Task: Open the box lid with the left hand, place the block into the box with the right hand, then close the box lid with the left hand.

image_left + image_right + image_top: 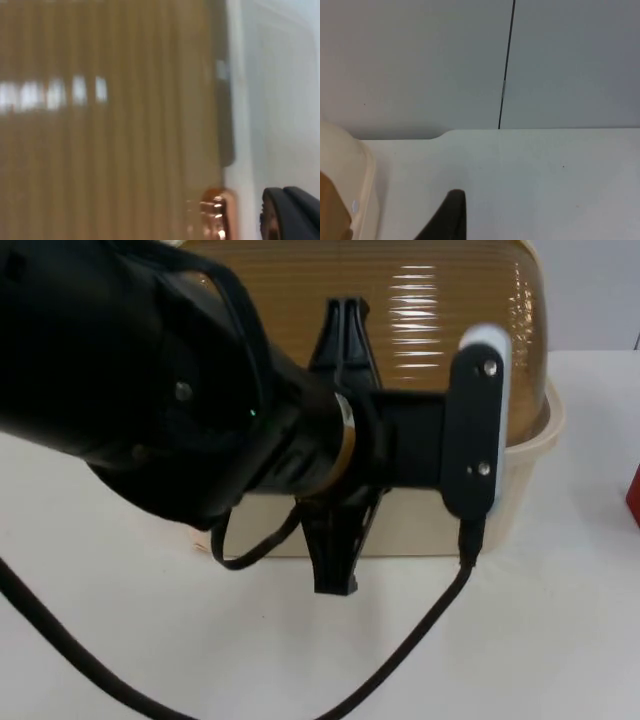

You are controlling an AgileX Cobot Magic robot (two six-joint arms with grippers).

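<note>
Left arm stretched forward, left tool [335, 440] pointing down

You get even, bright, diffuse light from above. The brown ribbed lid [420, 310] throws white streaks of glare back at you in the top view, and the left wrist view smears them into soft patches amid heavy blur. The left arm [150, 390] looms close and dark. Shadows on the tabletop [560, 640] stay faint and soft-edged.

White desk [530, 175] runs to grey partition wall [420, 65], which has a dark vertical seam [506, 65]. Cream box [350, 175] edge stands on desk, w/ a black fingertip [451, 217] of right hand near it.
</note>
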